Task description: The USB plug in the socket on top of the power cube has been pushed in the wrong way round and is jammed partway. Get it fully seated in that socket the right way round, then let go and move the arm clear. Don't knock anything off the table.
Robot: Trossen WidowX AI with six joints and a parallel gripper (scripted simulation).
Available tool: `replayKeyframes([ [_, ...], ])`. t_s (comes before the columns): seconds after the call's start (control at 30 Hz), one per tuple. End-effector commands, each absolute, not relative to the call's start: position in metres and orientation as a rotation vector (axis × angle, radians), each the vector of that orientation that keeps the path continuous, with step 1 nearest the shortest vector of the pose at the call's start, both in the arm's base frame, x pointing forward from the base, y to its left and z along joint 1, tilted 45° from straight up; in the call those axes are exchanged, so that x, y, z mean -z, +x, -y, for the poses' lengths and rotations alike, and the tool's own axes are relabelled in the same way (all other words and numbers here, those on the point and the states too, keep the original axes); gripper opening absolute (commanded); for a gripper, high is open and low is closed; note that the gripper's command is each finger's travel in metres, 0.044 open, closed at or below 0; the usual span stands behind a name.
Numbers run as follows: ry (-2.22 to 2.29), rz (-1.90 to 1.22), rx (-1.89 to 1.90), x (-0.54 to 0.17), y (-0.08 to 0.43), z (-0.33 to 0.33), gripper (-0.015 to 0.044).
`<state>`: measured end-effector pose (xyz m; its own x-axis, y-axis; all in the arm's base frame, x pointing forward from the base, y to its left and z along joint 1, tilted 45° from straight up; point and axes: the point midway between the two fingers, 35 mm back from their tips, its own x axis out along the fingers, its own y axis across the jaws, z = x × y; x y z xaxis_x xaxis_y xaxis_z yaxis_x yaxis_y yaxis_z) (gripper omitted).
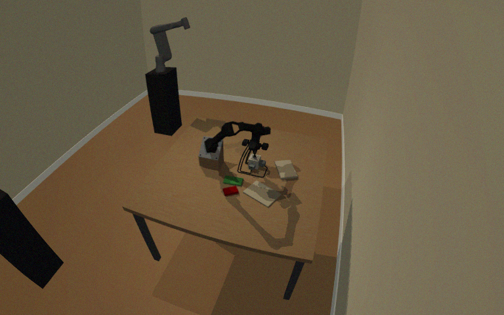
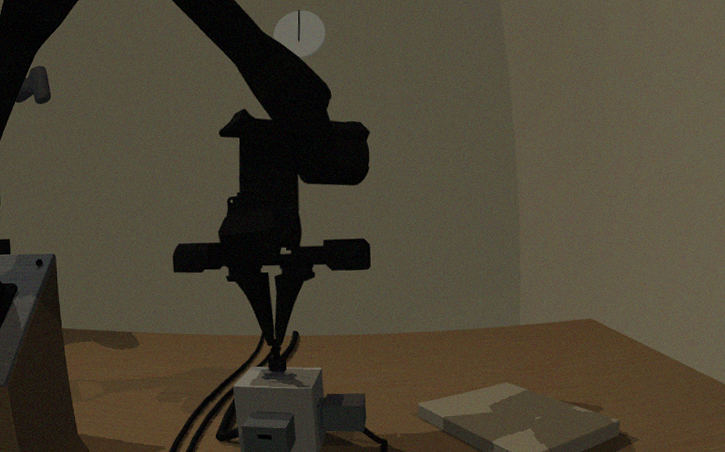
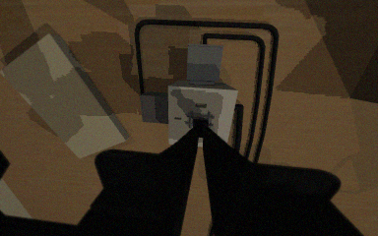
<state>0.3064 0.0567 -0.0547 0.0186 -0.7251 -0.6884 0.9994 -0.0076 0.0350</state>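
Observation:
The white power cube (image 1: 255,159) (image 2: 283,401) (image 3: 226,110) stands on the table, its top level. The small black USB plug (image 2: 276,363) stands upright at the socket on the cube's top. Its dark body reaches down to the top face in the exterior view, and no bare metal shows between them. My gripper (image 1: 254,154) (image 2: 275,343) (image 3: 201,131) points straight down over the cube, shut on the plug's upper end. The fingertips are just above the cube. The socket opening and which way round the plug faces are hidden.
Grey plugs (image 2: 268,433) (image 2: 345,412) (image 3: 205,61) (image 3: 155,108) stick out of the cube's sides, with black cables (image 3: 207,23) looping around. A green block (image 1: 233,180), a red block (image 1: 230,190) and pale flat boxes (image 1: 286,170) (image 1: 261,193) (image 2: 506,414) (image 3: 64,93) lie nearby.

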Motion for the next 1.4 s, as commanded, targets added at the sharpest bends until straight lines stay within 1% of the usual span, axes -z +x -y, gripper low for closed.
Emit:
replayKeyframes([
  [0.0,0.616,-0.563,1.478,0.0549,0.3069,-0.0558,0.0],
  [1.37,0.616,-0.563,1.478,0.0584,0.307,-0.0524,0.0],
])
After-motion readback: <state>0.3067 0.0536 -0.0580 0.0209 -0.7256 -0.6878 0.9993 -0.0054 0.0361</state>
